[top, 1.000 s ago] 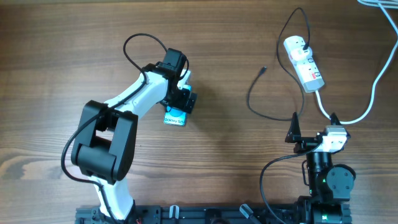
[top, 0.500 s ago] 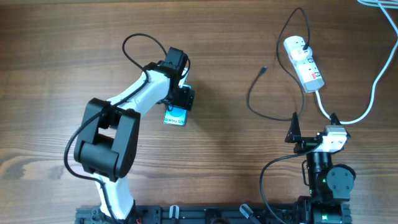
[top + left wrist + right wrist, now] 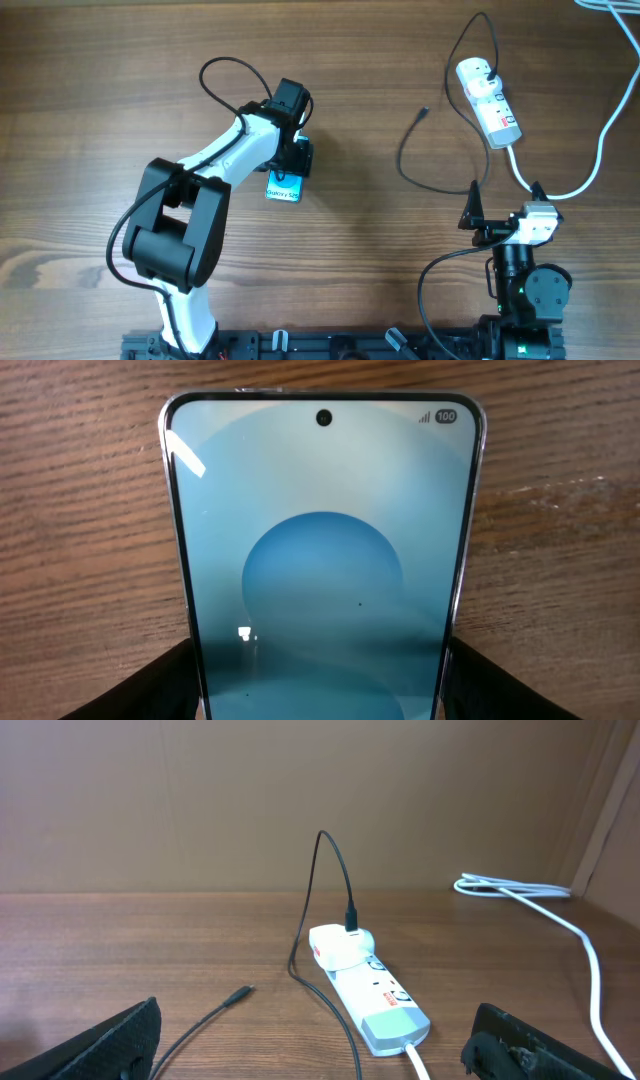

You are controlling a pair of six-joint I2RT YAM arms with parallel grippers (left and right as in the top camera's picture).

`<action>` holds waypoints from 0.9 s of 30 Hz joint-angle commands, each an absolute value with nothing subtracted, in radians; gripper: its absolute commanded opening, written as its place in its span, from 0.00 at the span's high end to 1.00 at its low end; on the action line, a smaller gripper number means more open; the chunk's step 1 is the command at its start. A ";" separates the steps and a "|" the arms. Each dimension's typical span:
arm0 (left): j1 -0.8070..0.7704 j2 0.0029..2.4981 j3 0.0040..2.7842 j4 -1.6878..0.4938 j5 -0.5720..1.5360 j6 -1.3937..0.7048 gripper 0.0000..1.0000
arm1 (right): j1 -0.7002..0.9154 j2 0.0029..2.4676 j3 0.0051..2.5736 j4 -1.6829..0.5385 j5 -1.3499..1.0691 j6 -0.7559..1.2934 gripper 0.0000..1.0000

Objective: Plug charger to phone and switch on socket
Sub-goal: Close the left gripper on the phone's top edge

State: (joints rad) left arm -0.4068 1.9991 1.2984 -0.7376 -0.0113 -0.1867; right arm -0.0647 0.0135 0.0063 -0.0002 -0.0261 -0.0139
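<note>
The phone point(image 3: 320, 540) lies flat on the wooden table, its teal-blue screen filling the left wrist view. From overhead only its blue lower end point(image 3: 283, 188) shows below my left gripper point(image 3: 297, 158). That gripper point(image 3: 320, 652) is shut on the phone, a black finger point(image 3: 140, 685) against each long edge. The charger is a thin black cable whose connector tip point(image 3: 425, 112) point(image 3: 240, 993) lies loose on the wood. Its white adapter point(image 3: 472, 72) point(image 3: 338, 942) sits in the socket point(image 3: 497, 118) point(image 3: 390, 1015). My right gripper point(image 3: 503, 203) point(image 3: 325, 1055) stands open and empty, short of the socket.
The socket's thick white cord point(image 3: 600, 150) point(image 3: 580, 935) runs off to the right and far edge. A loop of the charger cable point(image 3: 405, 165) lies between the two arms. A brown wall stands behind the table in the right wrist view.
My left gripper's jaws have narrowed onto the phone's sides, and the arm has shifted slightly right. The right arm has not moved.
</note>
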 commanded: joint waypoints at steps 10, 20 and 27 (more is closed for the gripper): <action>-0.414 2.058 1.275 -0.748 -0.021 -0.525 0.21 | -0.070 0.004 0.005 0.002 -0.039 -0.026 0.00; -0.414 2.058 1.275 -0.732 -0.021 -0.525 0.00 | -0.070 0.004 0.005 0.002 -0.039 -0.026 0.00; -0.414 2.058 1.275 -0.722 -0.055 -0.414 0.00 | -0.070 0.004 0.005 0.002 -0.039 -0.026 0.00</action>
